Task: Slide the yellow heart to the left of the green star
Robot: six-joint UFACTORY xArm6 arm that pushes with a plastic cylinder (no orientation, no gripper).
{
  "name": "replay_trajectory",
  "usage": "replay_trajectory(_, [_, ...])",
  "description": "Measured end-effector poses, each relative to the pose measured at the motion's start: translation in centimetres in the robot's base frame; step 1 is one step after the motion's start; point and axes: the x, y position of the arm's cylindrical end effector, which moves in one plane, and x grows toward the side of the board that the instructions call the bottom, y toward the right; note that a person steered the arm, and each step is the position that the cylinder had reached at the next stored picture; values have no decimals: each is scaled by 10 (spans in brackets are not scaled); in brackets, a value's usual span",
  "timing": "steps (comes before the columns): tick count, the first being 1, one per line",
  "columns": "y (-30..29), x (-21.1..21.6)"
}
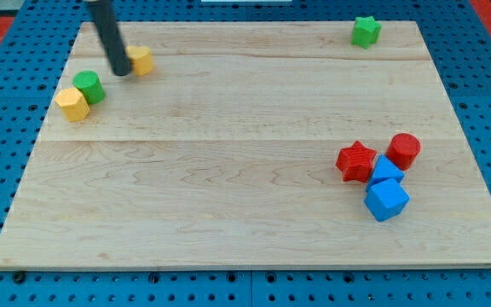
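Observation:
The yellow heart (141,60) lies near the board's top left. My tip (122,72) rests right against its left side, the rod partly hiding it. The green star (366,31) sits far off at the view's top right, close to the board's top edge.
A green cylinder (89,87) and a yellow hexagon block (72,103) touch each other at the left. At the lower right cluster a red star (356,161), a red cylinder (404,150) and two blue blocks (387,198). The wooden board (228,170) lies on a blue pegboard.

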Motion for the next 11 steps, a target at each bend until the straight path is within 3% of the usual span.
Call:
replay_trajectory(1, [39, -33])
replay_trajectory(2, [-21, -33])
replay_trajectory(3, [53, -77])
replay_trajectory(4, [187, -80])
replay_trajectory(5, [195, -63])
replay_trajectory(6, [206, -102])
replay_trajectory(7, [219, -108])
replay_trajectory(8, [281, -78])
replay_trajectory(9, [267, -37])
replay_trajectory(10, [178, 39])
replay_trajectory(11, [32, 108])
